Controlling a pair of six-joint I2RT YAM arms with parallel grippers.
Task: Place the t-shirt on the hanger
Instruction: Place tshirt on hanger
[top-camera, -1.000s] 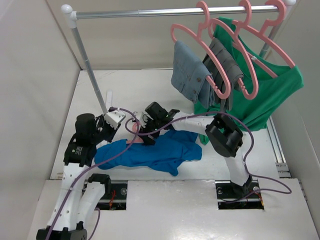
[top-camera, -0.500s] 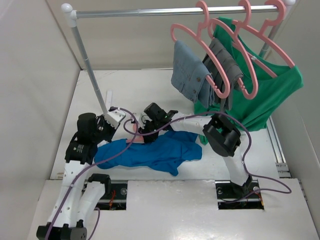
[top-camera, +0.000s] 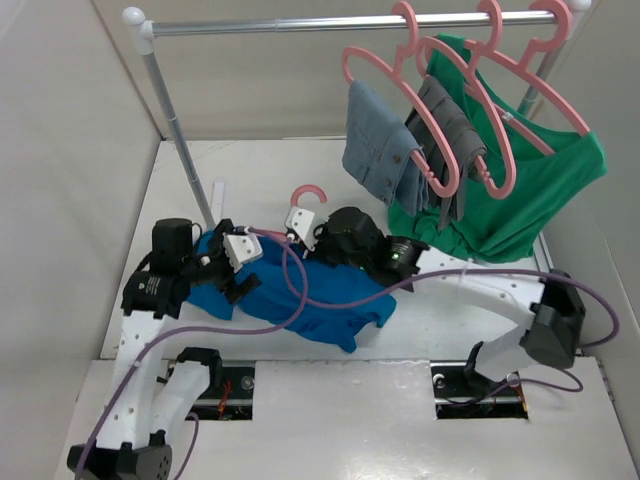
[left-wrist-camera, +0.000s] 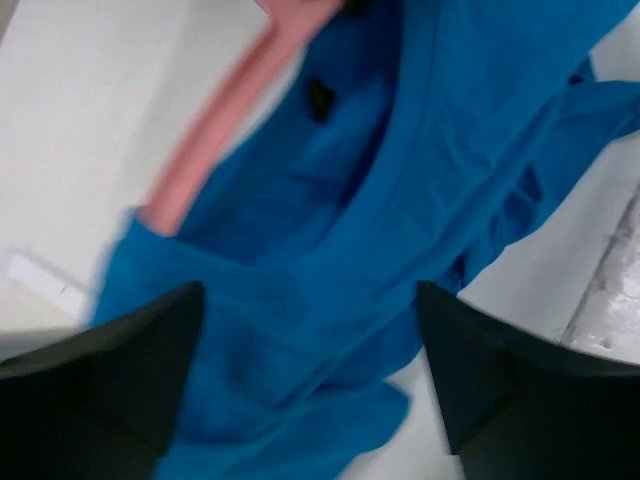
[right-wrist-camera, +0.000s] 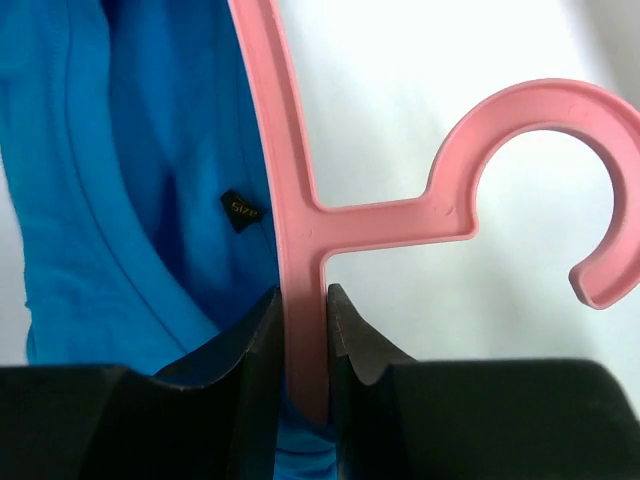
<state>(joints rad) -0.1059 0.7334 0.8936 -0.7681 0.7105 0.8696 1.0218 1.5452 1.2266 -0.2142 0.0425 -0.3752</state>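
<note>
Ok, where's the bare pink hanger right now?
The hanger lies left of centre in the top view, at the far edge of the t-shirt, hook toward the rack; the right end effector is shut on its frame.

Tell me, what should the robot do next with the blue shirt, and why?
Probably lower the left gripper and pinch the t-shirt near its collar, to pull it over the hanger. The right gripper is shut on the hanger, whose arm lies at the collar; the left one hangs open above the cloth.

The t-shirt (top-camera: 340, 305) is showing plain bright blue, its small inner label (right-wrist-camera: 240, 209) black. The hanger (right-wrist-camera: 296, 150) is looking pink. At two o'clock, a green shirt (top-camera: 550, 180) is hanging.
</note>
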